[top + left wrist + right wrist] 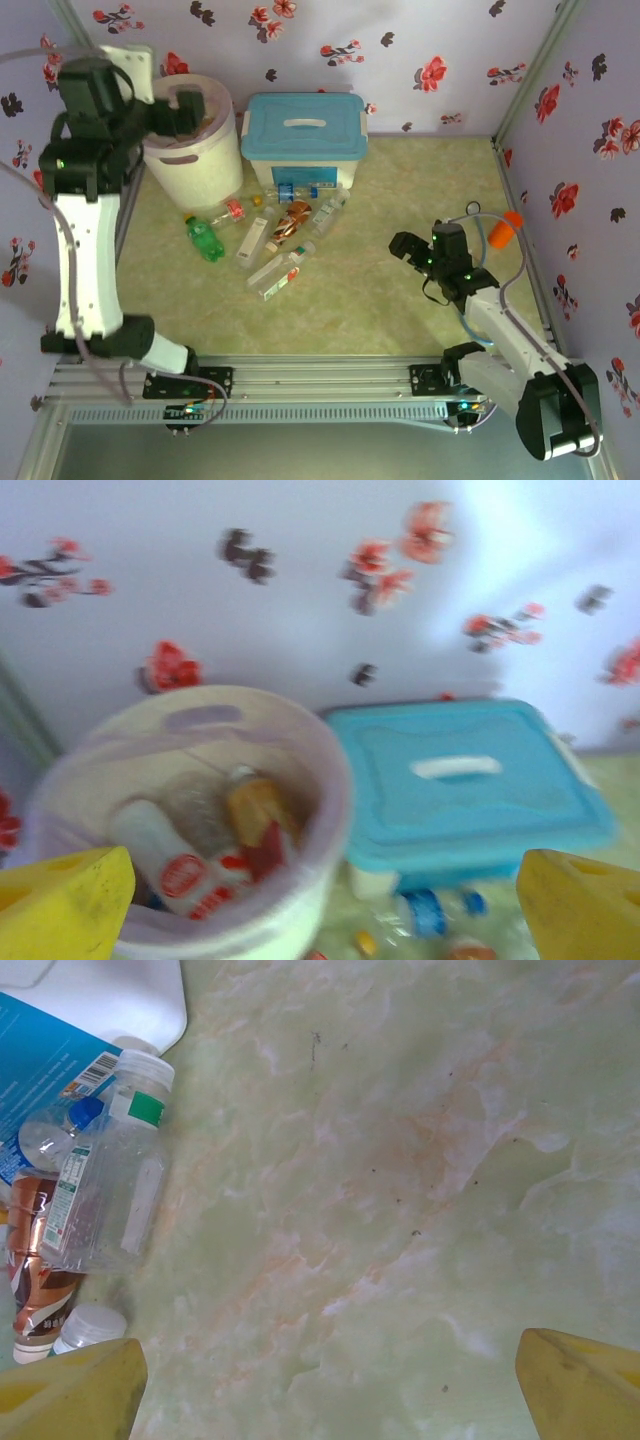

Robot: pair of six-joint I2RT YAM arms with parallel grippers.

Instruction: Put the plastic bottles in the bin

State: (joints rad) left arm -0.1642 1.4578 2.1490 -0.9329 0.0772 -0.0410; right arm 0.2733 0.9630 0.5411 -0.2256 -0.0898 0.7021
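While left tool (186,107) gapes empty over bin (192,165) | right tool (415,250) wide, empty, bottles (253,238) lying well left

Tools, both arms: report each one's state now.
Left tool: open, holding nothing.
Right tool: open, holding nothing.

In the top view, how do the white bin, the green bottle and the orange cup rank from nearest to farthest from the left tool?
1. white bin, just below the left tool.
2. green bottle, lying left of centre.
3. orange cup, far right.
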